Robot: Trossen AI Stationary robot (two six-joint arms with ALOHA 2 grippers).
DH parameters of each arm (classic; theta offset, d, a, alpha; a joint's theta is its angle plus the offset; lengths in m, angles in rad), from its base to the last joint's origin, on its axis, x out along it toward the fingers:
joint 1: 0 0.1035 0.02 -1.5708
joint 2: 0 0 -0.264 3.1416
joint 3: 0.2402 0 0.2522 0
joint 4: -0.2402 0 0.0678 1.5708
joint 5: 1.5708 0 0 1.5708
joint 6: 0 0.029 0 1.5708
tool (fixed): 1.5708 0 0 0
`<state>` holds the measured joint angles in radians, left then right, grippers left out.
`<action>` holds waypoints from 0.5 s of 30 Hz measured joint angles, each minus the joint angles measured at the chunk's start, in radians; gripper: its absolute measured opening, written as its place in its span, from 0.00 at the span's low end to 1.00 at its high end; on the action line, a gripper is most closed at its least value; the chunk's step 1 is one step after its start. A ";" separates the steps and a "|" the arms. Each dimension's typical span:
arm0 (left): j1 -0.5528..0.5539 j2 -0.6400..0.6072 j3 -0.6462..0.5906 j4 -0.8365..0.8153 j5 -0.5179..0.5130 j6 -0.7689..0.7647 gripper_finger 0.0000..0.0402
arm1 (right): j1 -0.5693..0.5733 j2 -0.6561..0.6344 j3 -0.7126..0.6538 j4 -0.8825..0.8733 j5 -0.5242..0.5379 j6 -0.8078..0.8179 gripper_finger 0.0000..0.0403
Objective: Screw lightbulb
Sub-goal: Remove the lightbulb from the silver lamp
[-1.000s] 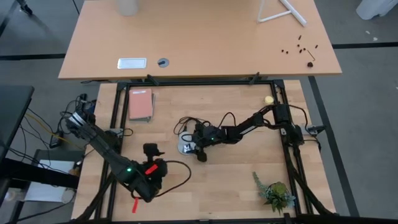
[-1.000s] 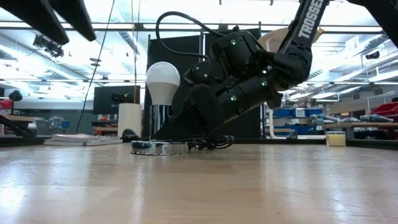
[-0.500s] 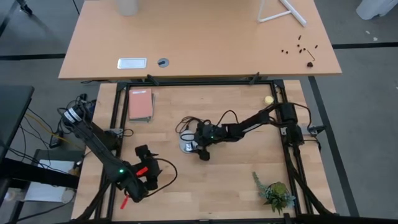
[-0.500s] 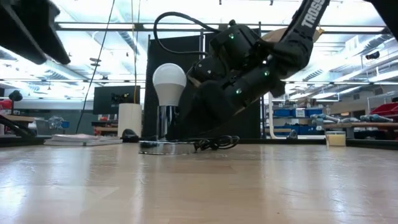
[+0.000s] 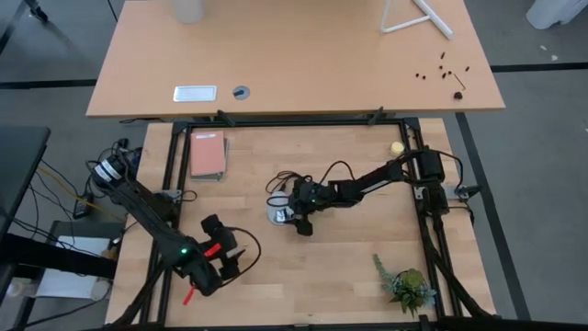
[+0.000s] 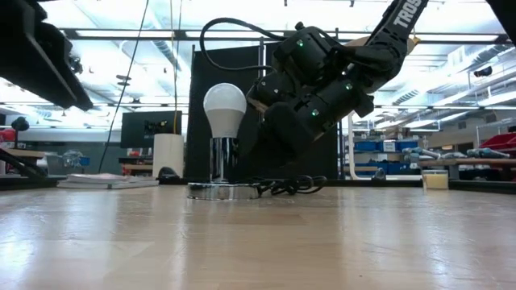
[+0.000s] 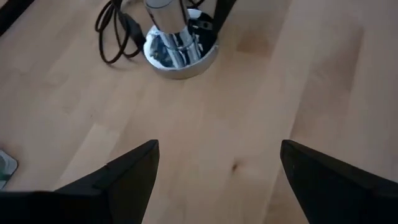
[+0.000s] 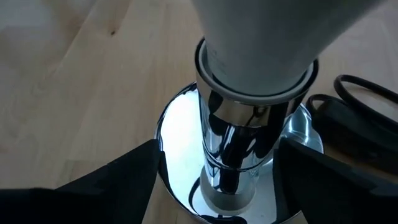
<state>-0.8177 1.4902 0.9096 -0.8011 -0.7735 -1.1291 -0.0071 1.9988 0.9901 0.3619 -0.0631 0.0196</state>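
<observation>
Lightbulb (image 6: 225, 109) stands upright in the socket base (image 6: 223, 191), right end effector (image 8: 214, 180) open astride it — seemingly not touching — so close squarely before twisting; left end effector (image 7: 214, 180) waits open nearby.

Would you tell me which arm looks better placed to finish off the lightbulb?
The right. Its gripper sits open right at the lightbulb standing in the socket base; the left gripper, also open, waits well back.

Lightbulb upright in its socket.
The white lightbulb (image 6: 225, 109) stands screw end down on a chrome socket post (image 6: 222, 161), near tabletop centre.
</observation>
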 joint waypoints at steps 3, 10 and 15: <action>0.028 0.023 0.000 0.027 0.000 -0.002 0.84 | -0.002 0.000 0.000 0.000 0.000 0.001 0.84; 0.073 0.117 0.000 0.121 -0.154 -0.002 0.85 | -0.010 -0.023 0.000 -0.040 0.002 0.007 0.84; 0.122 0.186 0.001 0.151 -0.308 -0.031 0.85 | -0.019 -0.058 0.000 -0.091 0.003 0.011 0.85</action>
<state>-0.6954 1.6761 0.9104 -0.6500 -1.0813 -1.1601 -0.0263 1.9413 0.9905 0.2707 -0.0605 0.0311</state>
